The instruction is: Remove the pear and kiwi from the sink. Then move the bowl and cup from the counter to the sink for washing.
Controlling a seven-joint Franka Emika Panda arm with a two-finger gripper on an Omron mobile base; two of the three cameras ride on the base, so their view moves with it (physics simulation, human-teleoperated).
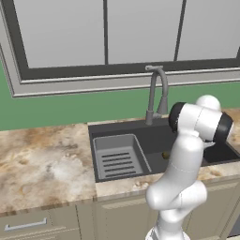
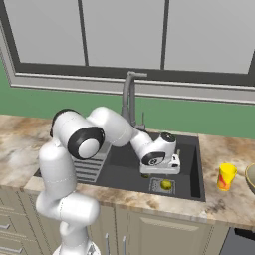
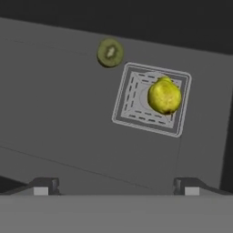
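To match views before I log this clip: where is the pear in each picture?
Hand view: pear right of centre, on the square drain; kiwi up-left of it.
Right base view: pear on the drain, front right of the sink.
Left base view: cannot tell; a small fruit peeks out at the arm's edge, either of the two.
Shared landmark: the dark sink floor.

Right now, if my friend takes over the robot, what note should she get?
Pincer: open, empty, hanging over the dark grey sink.
Bright yellow-green pear: on the sink's square drain.
Olive-brown kiwi: on the sink floor, apart from the pear.
Yellow cup and tan bowl: on the marbled counter, right of the sink.
Done: nothing.
Left: both fruits out, then bowl and cup in.
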